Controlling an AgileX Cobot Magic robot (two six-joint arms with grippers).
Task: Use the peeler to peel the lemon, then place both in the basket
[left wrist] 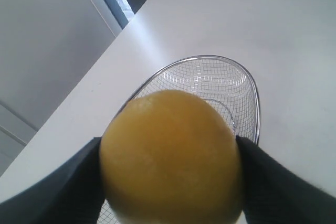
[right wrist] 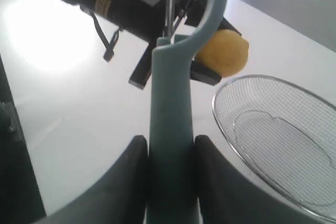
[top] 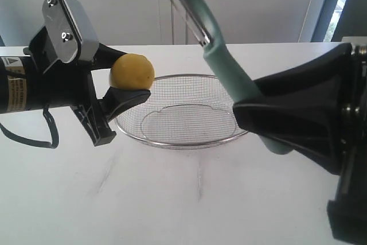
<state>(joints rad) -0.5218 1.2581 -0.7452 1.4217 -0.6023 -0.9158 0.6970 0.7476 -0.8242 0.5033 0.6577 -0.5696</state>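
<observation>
The lemon point(top: 132, 70) is up in the air, just over the left edge of the basket point(top: 172, 142). It is pinched by the left end effector point(top: 129, 74), with one dark finger on top and one under it. The skin I can see looks all yellow and smooth, so I think the peeling has not begun, but the far side is hidden and I cannot be sure. The peeler point(top: 232, 73) is held by its green handle in the right end effector point(top: 250, 100), which squeezes it on both sides. Its curved head and metal blade point(top: 186, 13) point up, higher than the lemon and apart from it. To do this step well, I think the right arm should tip the head down and lay the blade flat on the bare side of the lemon, not on the fingers. It should press softly and slide in one long line, because the lemon is round and could pop out. Doing it over the basket is good, as anything that drops would land in the mesh and not on the white worktop point(top: 172, 205)
</observation>
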